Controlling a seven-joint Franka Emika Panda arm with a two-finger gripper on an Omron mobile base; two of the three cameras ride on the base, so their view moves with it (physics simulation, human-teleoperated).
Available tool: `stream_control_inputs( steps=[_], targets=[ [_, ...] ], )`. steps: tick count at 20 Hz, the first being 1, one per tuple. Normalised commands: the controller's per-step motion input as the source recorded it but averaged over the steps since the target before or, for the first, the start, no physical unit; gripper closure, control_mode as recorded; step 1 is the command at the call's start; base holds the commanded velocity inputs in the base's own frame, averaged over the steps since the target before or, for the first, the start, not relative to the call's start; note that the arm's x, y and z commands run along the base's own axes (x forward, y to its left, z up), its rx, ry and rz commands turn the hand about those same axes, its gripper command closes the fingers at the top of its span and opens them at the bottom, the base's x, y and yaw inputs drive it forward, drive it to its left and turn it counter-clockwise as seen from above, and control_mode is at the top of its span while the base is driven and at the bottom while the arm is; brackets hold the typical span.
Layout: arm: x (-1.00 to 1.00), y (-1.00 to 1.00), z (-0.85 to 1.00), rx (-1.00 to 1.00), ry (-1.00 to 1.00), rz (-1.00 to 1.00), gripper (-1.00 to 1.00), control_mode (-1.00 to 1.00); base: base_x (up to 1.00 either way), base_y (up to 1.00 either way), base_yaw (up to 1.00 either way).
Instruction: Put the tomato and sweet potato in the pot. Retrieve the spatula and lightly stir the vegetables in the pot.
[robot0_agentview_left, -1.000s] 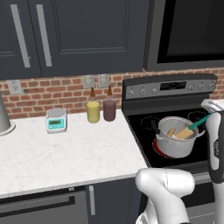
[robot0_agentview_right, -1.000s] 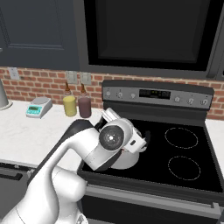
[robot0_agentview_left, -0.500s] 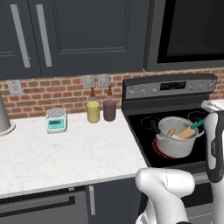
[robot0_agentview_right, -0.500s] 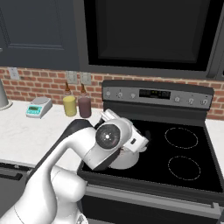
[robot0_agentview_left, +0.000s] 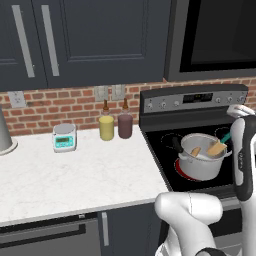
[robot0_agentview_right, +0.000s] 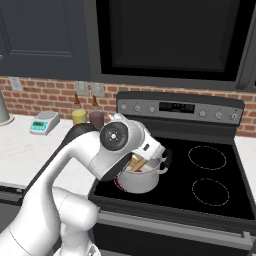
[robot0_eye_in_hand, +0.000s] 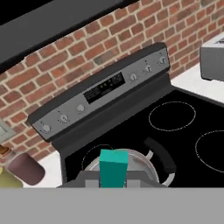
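The pot (robot0_agentview_left: 202, 159) is seen on the front left burner of the black stove (robot0_agentview_left: 165, 140), over a red-glowing ring, with one dark side handle (robot0_agentview_left: 176, 144) pointing toward the counter. The spatula (robot0_agentview_left: 219, 146) is leaned into it, its pale-orange blade inside the rim and its teal handle rising toward the right. A small brown-orange piece, taken to be the sweet potato (robot0_agentview_left: 195, 151), is visible inside the pot beside the blade; the tomato cannot be made out.

In the hand view the teal handle (robot0_eye_in_hand: 113, 168) is pinched between the two fingers of the gripper (robot0_eye_in_hand: 113, 180), which are pressed closed against it, directly above the pot's rim (robot0_eye_in_hand: 142, 158).

In the right base view the pot (robot0_agentview_right: 141, 177) is partly covered by the arm's wrist.

On the white marble counter (robot0_agentview_left: 75, 175) to the left of the stove, a yellow jar (robot0_agentview_left: 106, 126) and a maroon jar (robot0_agentview_left: 125, 124) are stood just beside each other against the brick wall, with a small teal kitchen scale (robot0_agentview_left: 64, 137) further left.
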Motion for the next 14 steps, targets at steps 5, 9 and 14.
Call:
stream_control_inputs(
  steps=[5, 9, 14],
  targets=[
    [0.0, 0.35, -0.14, -0.11, 0.17, 0.0, 1.0, -1.0, 0.0, 0.0, 0.0],
    [0.0, 0.26, -0.31, -0.13, 0.11, 0.03, 1.0, -1.0, 0.0, 0.0, 0.0],
    [0.01, 0.09, -0.33, -0.05, 0.0, 0.05, 1.0, -1.0, 0.0, 0.0, 0.0]
  ],
)
